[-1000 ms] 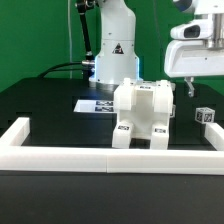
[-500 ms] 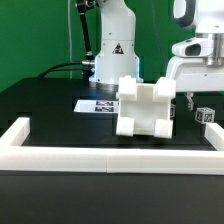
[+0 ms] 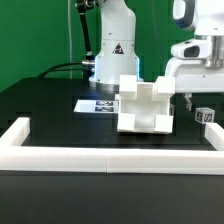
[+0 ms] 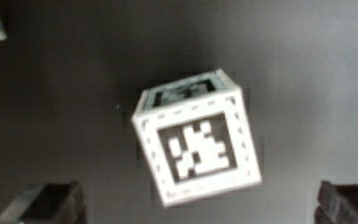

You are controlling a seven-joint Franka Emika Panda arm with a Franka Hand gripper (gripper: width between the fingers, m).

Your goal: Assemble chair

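**Inspector:** Inventory by kind, please.

**Operator:** From my console I count one chair point(image 3: 145, 108), joined as a single block; two small tagged cubes point(image 3: 207, 116); one marker board point(image 3: 92, 105); one border rail point(image 3: 110, 160).

**Inspector:** Machinery?

**Operator:** One arm point(image 3: 115, 45), one gripper point(image 3: 186, 98), two fingers point(image 4: 48, 200). I cannot number the chair's separate pieces.

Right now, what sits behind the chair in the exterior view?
The marker board lies behind the chair, which covers one end of it. The arm's base stands further back. Whatever is directly behind the chair is hidden.
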